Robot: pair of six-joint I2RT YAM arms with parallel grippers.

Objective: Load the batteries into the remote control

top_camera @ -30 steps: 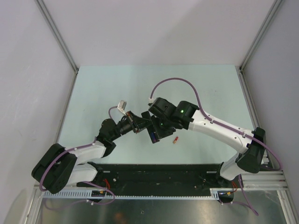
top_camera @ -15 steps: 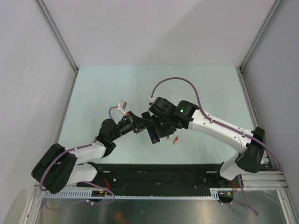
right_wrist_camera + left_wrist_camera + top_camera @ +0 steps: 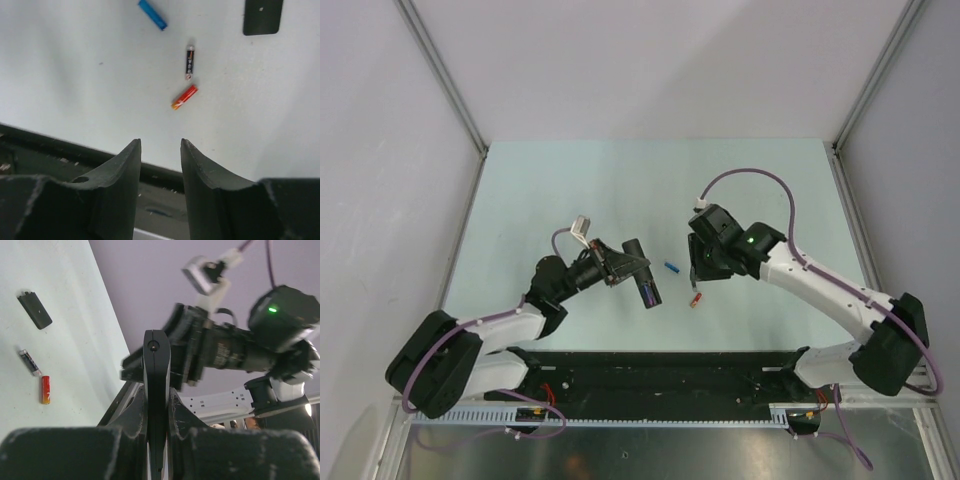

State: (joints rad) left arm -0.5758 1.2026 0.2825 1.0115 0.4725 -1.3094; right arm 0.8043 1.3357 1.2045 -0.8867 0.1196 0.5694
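Black remote control (image 3: 156,360) clamped edge-on between the closed fingers of the left gripper (image 3: 157,407), held up above the pale green desk (image 3: 570,180), near its middle. Right gripper (image 3: 160,150) parted, nothing between its fingers, hovering above the desk and angled toward the near edge. Three loose cells flat on the desk between middle and near edge, none touching another: blue battery (image 3: 152,14) farthest from the near edge, dark battery (image 3: 190,61) with a silver tip next, red-orange battery (image 3: 184,97) closest to that edge and just beside the dark one. Small black battery cover (image 3: 263,16) flat on the desk, off to the right of the cells, about as far from the near edge as the blue battery.
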